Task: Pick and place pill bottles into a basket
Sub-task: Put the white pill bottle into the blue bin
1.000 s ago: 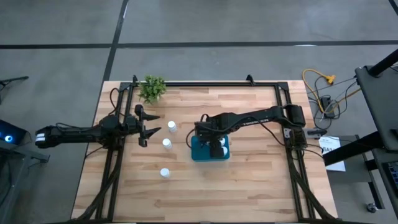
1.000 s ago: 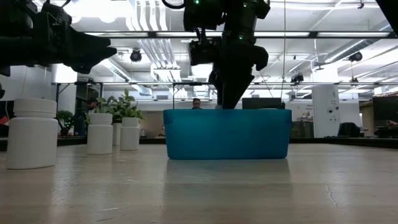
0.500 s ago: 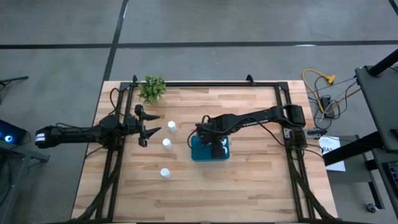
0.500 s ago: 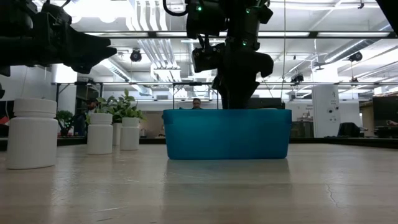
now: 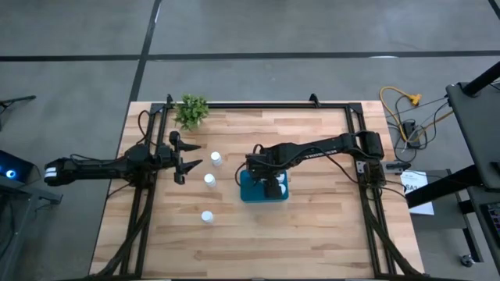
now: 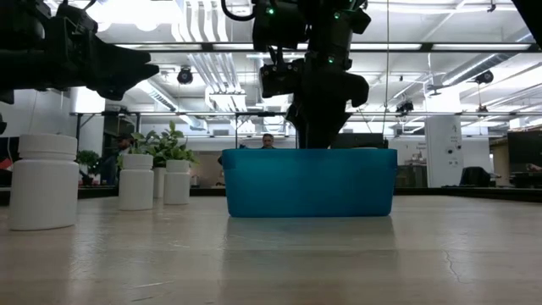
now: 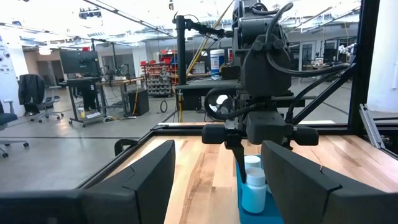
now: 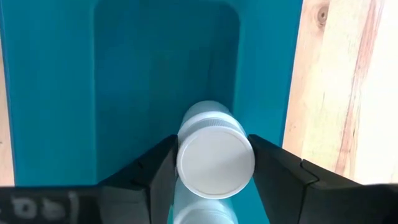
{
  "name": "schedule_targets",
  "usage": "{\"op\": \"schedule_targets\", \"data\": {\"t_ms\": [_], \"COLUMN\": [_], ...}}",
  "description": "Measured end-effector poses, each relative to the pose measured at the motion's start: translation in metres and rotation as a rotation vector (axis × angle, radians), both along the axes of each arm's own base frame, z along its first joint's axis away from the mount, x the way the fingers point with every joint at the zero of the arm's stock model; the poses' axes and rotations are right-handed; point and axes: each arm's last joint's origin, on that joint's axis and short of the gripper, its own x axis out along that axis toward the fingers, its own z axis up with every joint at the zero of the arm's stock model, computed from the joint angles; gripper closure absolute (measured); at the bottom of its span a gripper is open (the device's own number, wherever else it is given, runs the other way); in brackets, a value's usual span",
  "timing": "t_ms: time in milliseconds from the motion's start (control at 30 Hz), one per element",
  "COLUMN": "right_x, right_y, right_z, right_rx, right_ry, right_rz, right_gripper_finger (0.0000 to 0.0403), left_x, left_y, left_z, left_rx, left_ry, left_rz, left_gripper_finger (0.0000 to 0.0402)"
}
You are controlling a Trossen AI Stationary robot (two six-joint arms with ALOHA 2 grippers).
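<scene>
The left gripper (image 5: 190, 165) hovers spread and empty at the table's left side, near three white pill bottles (image 5: 209, 180) standing on the wood. At centre, the right gripper (image 5: 271, 184) reaches into the teal basket (image 5: 247, 192); its fingers (image 8: 149, 171) flank a bottle (image 8: 215, 156) standing inside, though whether they pinch it I cannot tell.

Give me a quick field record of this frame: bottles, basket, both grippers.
bottles on table: three pill bottles upright on the wood left of the basket
basket: teal basket near table centre, pill bottles standing inside
right gripper: right gripper lowered into the basket, fingers flanking a capped bottle; grip or release unclear
left gripper: left gripper waits open above the table's left side, holding nothing
other: small green plant at the far-left corner
</scene>
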Motion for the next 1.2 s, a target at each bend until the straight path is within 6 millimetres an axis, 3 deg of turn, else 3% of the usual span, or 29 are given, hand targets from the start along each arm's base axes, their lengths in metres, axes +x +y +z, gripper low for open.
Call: {"op": "schedule_targets", "data": {"t_ms": [367,733,1200], "right_x": [0.0,-0.001,-0.008], "right_y": [-0.002,-0.004,-0.004], "right_z": [0.0,-0.001,0.017], "right_rx": [0.006,0.007,-0.001], "right_ry": [0.004,0.005,-0.016], "right_rz": [-0.035,-0.042,-0.025], "right_gripper_finger": [0.0215,0.0184,0.0164], "left_x": [0.0,0.0,0.0], "left_y": [0.0,0.0,0.0], "left_z": [0.0,0.0,0.0], "left_rx": [0.0,0.0,0.0], "left_ry": [0.0,0.0,0.0], "left_rz": [0.0,0.0,0.0], "left_gripper_finger": [0.018,0.018,0.018]}}
